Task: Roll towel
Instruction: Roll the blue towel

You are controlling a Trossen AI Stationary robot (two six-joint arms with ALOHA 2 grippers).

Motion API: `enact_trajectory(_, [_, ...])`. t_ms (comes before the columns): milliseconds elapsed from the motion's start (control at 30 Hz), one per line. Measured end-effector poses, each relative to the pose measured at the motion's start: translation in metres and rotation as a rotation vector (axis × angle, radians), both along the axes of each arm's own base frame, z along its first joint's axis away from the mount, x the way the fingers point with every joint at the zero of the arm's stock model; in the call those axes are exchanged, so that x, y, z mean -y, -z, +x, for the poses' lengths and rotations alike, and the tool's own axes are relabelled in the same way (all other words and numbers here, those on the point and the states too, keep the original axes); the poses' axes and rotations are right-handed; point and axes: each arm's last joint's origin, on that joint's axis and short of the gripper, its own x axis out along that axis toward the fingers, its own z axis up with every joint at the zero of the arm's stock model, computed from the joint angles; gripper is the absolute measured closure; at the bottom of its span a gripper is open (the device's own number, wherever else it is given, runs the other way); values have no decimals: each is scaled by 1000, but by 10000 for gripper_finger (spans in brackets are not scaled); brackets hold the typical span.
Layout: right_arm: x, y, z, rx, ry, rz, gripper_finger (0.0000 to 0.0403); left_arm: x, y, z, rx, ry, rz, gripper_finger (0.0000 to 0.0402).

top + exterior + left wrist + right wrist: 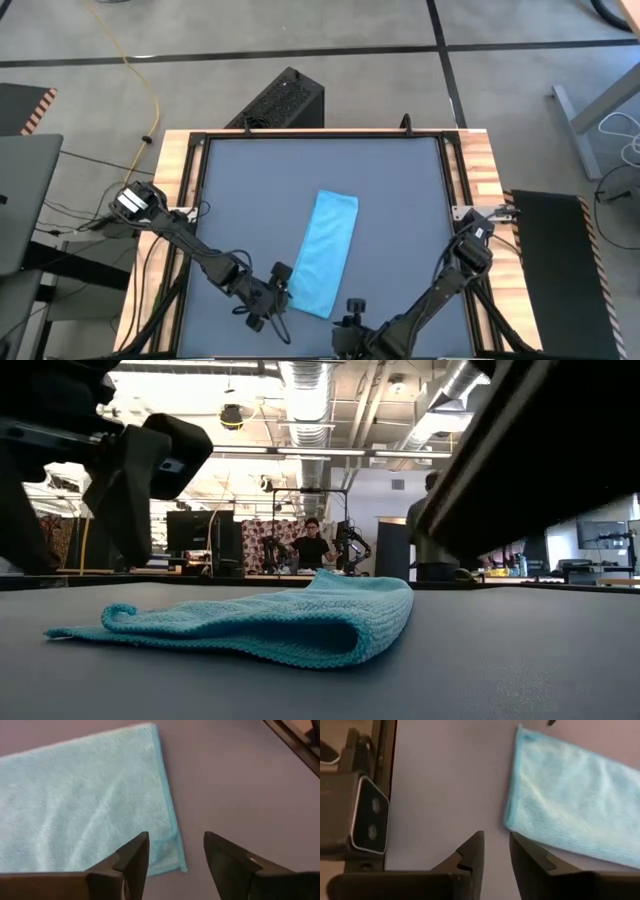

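Note:
The light blue towel (327, 255) lies flat on the dark grey tabletop (400, 200) as a long, narrow folded strip, running from the middle toward the near edge. It also shows in the low view (300, 622). My left gripper (283, 287) is open at the left side of the towel's near end; in the left wrist view (175, 852) its fingers stand over the towel's corner (181, 866), one finger above the cloth and one above bare table. My right gripper (352, 308) is open by a narrow gap (495, 851), just right of the towel's near end (512, 822).
A small camera block (369, 815) sits at the table's near edge beside my right gripper. Wooden rails (175, 170) run along the table's sides. A black box (285, 100) stands on the floor past the far edge. A person (312, 546) stands far behind the table.

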Motion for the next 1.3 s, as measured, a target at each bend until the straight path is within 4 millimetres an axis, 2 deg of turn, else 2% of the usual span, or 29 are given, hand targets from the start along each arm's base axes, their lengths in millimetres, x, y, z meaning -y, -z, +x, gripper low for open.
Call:
enact_trajectory(167, [5, 2, 10, 1, -37, 23, 267, -1, 1, 0, -6, 4, 8, 219])
enact_trajectory(367, [13, 1, 24, -10, -93, 48, 268, 0, 1, -1, -17, -10, -5, 219])
enact_trajectory(467, [18, 1, 27, -19, -94, 49, 269, 2, 8, -1, -29, -9, 2, 219])
enact_trajectory(633, [20, 1, 29, -16, -86, 54, 269, 6, 23, 1, -53, -62, -1, 219])
enact_trajectory(767, [22, 1, 31, -21, -85, 60, 269, 4, 23, 2, -26, -113, 21, 219])
enact_trajectory(1300, [27, 4, 33, -42, -77, 63, 269, 6, 24, 1, -65, -39, -3, 219])
